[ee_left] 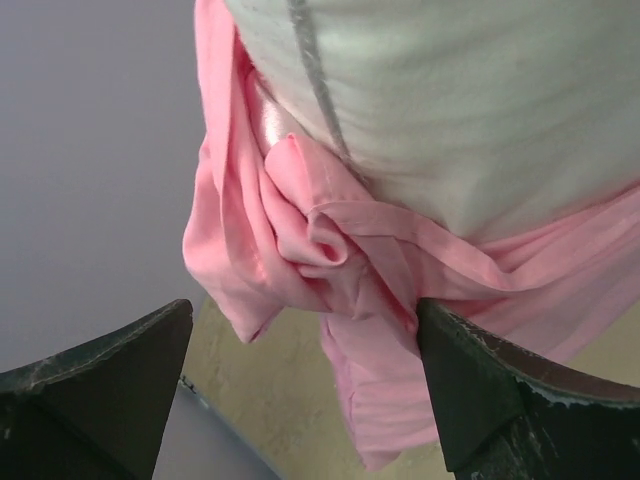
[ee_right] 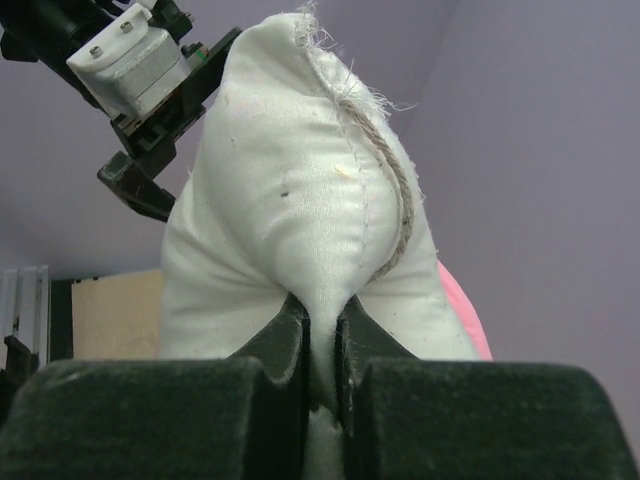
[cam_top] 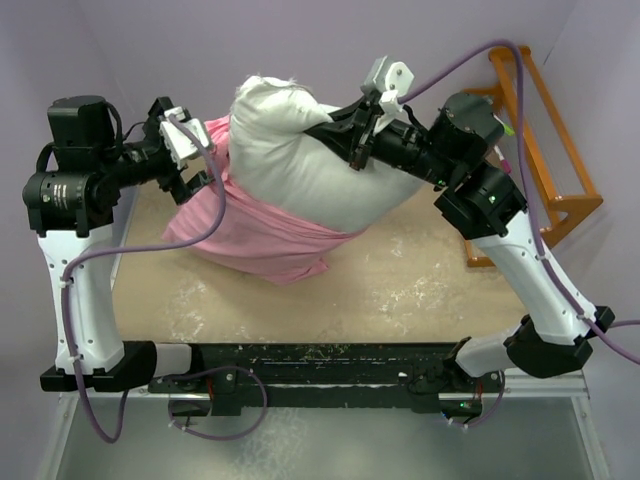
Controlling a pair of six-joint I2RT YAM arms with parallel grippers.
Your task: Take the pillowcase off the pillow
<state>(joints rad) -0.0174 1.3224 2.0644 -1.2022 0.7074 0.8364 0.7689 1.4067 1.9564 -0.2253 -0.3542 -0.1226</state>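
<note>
Arms reach inward to the pillow (cam_top: 290, 150): right gripper (ee_right: 320, 345) clamps its fabric, left gripper (ee_left: 302, 320) gapes by the bunched pillowcase (ee_left: 330, 255).

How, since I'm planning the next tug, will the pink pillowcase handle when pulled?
Probably floppy: the pillowcase hangs in bunched folds under the pillow. Likely slippery, given its sheen. It should slide off while the right gripper pinches the pillow.
</note>
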